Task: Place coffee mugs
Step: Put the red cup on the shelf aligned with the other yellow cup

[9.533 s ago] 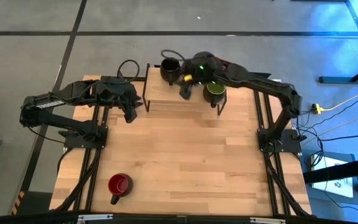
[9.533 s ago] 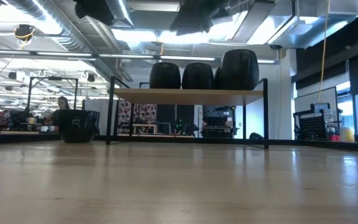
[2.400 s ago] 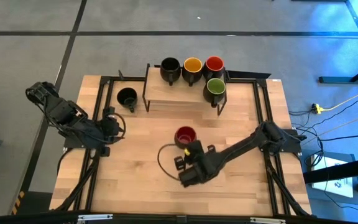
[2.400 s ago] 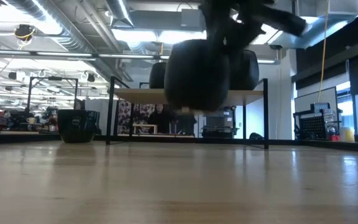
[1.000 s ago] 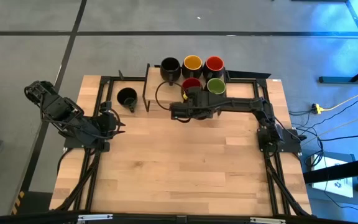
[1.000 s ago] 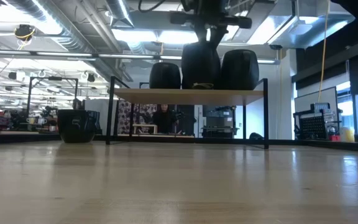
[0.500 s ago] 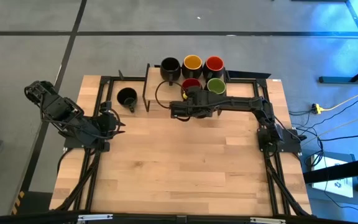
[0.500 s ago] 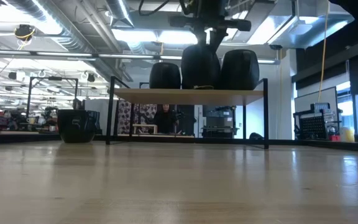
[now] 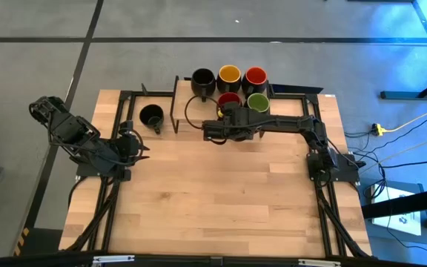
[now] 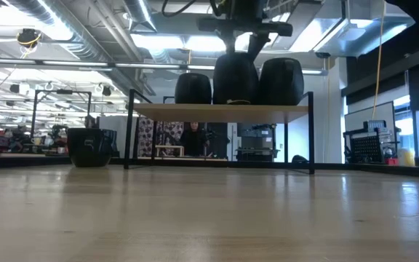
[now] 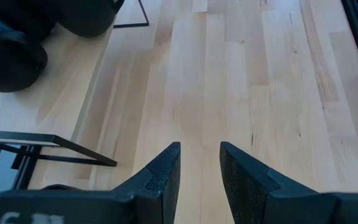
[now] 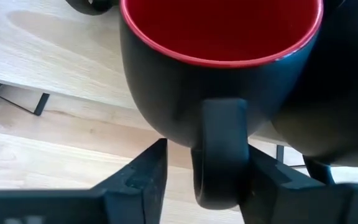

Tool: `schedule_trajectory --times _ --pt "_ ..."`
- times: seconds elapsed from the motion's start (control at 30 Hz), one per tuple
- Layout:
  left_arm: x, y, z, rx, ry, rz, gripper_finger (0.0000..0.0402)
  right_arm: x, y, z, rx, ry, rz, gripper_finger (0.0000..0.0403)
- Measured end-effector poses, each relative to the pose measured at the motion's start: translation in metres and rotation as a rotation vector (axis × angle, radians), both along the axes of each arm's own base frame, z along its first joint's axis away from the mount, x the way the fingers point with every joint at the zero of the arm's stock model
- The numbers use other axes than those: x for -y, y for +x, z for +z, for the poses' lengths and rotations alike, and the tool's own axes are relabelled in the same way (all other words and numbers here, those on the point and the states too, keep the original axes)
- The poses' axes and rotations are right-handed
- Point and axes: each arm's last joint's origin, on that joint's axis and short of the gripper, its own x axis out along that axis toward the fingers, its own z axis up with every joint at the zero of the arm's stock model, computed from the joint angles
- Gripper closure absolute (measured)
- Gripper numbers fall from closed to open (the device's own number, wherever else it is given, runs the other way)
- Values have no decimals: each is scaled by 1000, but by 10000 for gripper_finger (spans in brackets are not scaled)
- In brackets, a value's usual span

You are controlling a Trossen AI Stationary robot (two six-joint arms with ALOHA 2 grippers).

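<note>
Five black-outside mugs are on a raised wooden shelf [image 9: 213, 111] at the table's far edge. At the back stand a black-inside mug [image 9: 202, 80], a yellow-orange one [image 9: 230, 76] and a red one [image 9: 255, 76]. In front stand a green one [image 9: 257, 102] and a second red mug [image 9: 228, 99]. My right gripper [image 9: 225, 115] is part open around the front red mug's handle. Another black mug [image 9: 151, 115] stands on its base on the table, left of the shelf. My left gripper [image 11: 200, 168] is open over bare wood near the left edge [image 9: 139, 144]. My right gripper has the front red mug's handle [image 12: 219, 149] between its two fingers [image 12: 263, 180], which slant downward. The mug is upright. Its base [image 10: 235, 100] stands on the shelf board, close beside the green mug.
The shelf stands on thin black legs [image 10: 129, 131] with open space underneath. Black frame rails [image 9: 117, 193] run along both table sides. A wide stretch of bare wood [image 9: 213, 200] lies nearer than the shelf. A person [image 10: 193, 138] is in the room beyond.
My right gripper has sunk slightly, and the red mug has gone from the table up onto the shelf board. Both arms have also moved across the table.
</note>
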Motion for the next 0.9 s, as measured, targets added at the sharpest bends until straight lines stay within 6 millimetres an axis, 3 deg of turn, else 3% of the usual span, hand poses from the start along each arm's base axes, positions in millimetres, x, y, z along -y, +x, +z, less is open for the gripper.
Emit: schedule_trajectory --times 0.17,0.63,0.77,0.9 --pt "0 0 0 3 -5 3 295 0 0 1 -15 -4 19 240" --pt "0 0 0 12 -30 30 293 0 -4 29 -3 -36 105 239" --pt "0 0 1 23 -25 49 275 0 -5 29 -16 -39 109 235" --pt "0 0 1 24 -24 49 245 0 -6 30 -38 -70 118 207"
